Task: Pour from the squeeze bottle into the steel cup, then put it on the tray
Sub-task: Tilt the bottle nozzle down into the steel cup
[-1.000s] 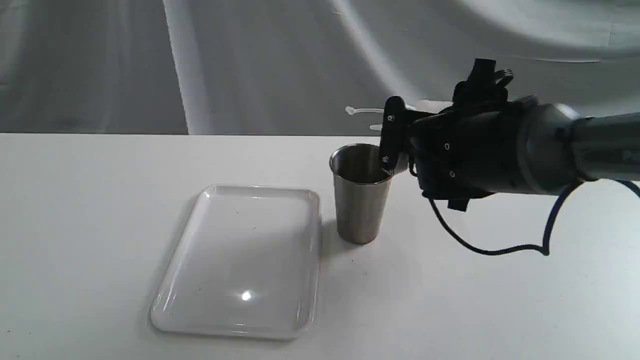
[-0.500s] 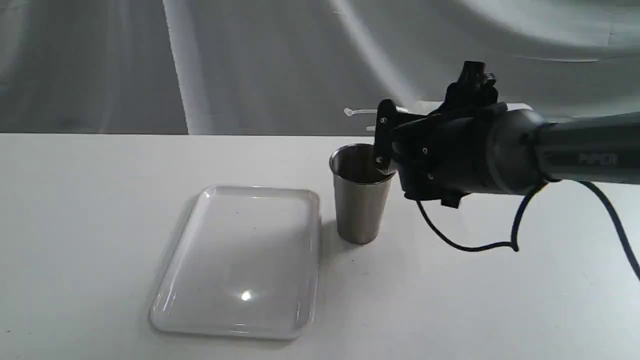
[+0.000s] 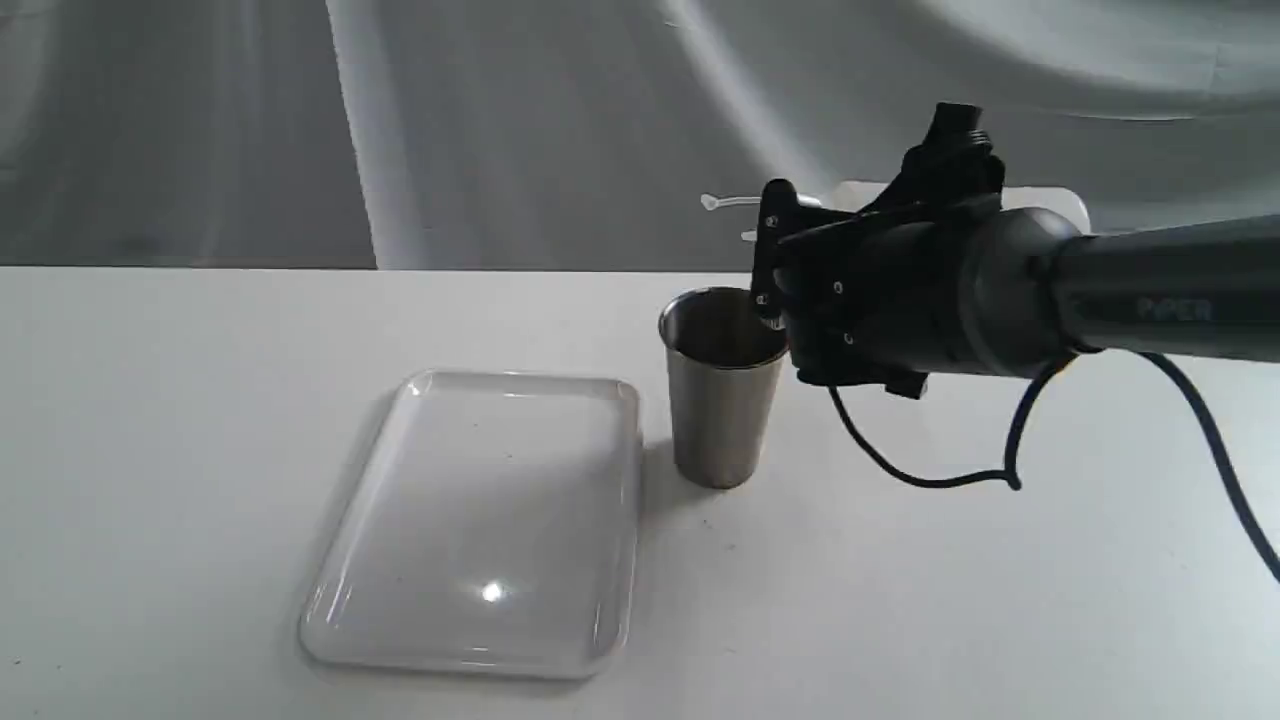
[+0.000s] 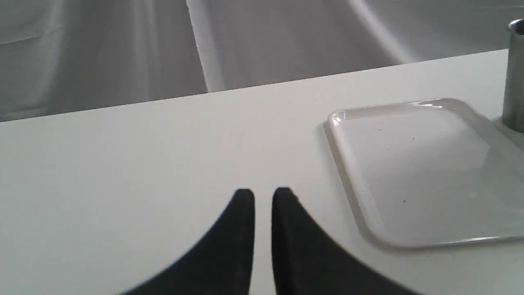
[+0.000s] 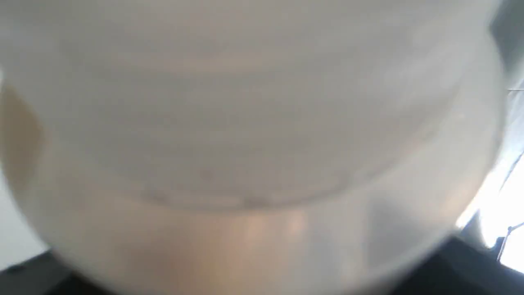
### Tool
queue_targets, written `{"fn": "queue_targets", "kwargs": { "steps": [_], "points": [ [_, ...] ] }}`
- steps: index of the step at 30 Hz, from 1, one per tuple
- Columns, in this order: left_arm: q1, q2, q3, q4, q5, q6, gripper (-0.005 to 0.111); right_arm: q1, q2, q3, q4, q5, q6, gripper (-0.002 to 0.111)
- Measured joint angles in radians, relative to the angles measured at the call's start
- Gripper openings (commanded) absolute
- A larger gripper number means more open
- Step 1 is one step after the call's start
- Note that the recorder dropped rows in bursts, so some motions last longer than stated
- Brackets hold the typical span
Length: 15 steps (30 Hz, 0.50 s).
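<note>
The steel cup point(image 3: 720, 400) stands upright on the table just right of the white tray point(image 3: 480, 520). My right gripper point(image 3: 775, 255) hovers over the cup's right rim, shut on the squeeze bottle point(image 3: 1045, 200), which lies tipped near horizontal behind the black wrist. Its thin cap strand point(image 3: 725, 202) sticks out leftward above the cup. In the right wrist view the translucent bottle point(image 5: 254, 135) fills the frame, with a faint amber tint low down. My left gripper point(image 4: 263, 196) sits shut and empty above the table, left of the tray point(image 4: 417, 172) and the cup point(image 4: 515, 73).
A black cable point(image 3: 930, 475) hangs in a loop under the right wrist, just above the table to the right of the cup. Grey draped fabric point(image 3: 500, 130) closes off the back of the white table point(image 3: 150, 450).
The right wrist has lifted slightly and rolled, levelling the bottle; more of its white body shows behind the arm. The cap strand shifted a little right and up. Cup and tray stayed put.
</note>
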Motion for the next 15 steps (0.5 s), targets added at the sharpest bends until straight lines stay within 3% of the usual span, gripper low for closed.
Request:
{"fn": "queue_targets", "kwargs": {
  "steps": [15],
  "points": [
    [0.000,0.000,0.000,0.000,0.000,0.000,0.008,0.015,0.000,0.000,0.000,0.001,-0.013,0.052]
  ]
}}
